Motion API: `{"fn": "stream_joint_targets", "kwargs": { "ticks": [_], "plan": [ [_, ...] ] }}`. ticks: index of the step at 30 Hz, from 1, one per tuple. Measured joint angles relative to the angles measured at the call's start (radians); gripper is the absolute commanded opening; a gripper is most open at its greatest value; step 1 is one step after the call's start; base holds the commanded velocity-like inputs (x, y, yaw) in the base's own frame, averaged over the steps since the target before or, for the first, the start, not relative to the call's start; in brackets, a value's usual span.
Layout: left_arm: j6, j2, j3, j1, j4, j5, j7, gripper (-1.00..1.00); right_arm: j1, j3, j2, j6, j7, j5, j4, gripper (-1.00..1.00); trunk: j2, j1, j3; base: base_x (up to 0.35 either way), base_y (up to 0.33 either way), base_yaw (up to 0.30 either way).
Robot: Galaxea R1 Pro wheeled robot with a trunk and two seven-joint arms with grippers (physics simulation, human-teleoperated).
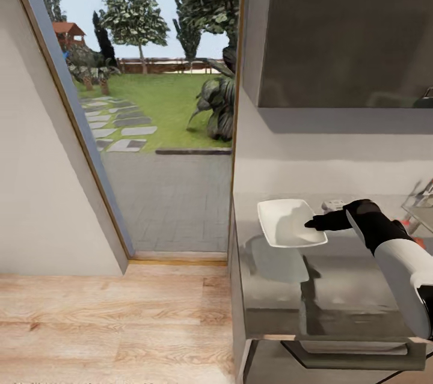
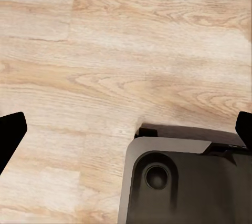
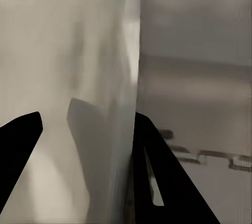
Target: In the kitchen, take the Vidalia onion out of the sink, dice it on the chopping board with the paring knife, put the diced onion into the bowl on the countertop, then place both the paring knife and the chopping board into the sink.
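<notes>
The white bowl (image 1: 287, 223) is held up above the glossy grey countertop (image 1: 343, 279) near its left end. My right gripper (image 1: 314, 223) reaches in from the right to the bowl's right rim. In the right wrist view the bowl (image 3: 68, 66) is seen close up. My right gripper (image 3: 88, 116) is partly closed and holds the bowl's rim, with one dark finger inside the bowl and the other outside. My left gripper (image 2: 131, 119) hangs open over the wooden floor with nothing between its fingers. A steel corner of the sink (image 1: 422, 211) with a red bit shows at the far right edge.
A dark wall cabinet (image 1: 343, 29) hangs above the counter. Left of the counter is a tall glass opening (image 1: 162, 131) onto a garden, beside a slanted white wall. Wooden floor (image 1: 114, 324) lies below. The robot's dark base (image 2: 184, 182) shows under the left gripper.
</notes>
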Motion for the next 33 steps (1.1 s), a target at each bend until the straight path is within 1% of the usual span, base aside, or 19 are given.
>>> {"fn": "stream_joint_targets", "kwargs": {
  "ticks": [7, 33],
  "plan": [
    [0.0, 0.0, 0.0, 0.0, 0.0, 0.0, 0.0, 1.0, 0.0, 0.0, 0.0, 0.0, 0.001, 0.0, 0.001, -1.0, 0.0, 0.0, 0.0, 0.0, 0.0, 0.049],
    [0.0, 0.0, 0.0, 0.0, 0.0, 0.0, 0.0, 1.0, 0.0, 0.0, 0.001, 0.0, -0.002, 0.001, 0.001, -1.0, 0.0, 0.0, 0.0, 0.0, 0.0, 0.001]
  ]
}}
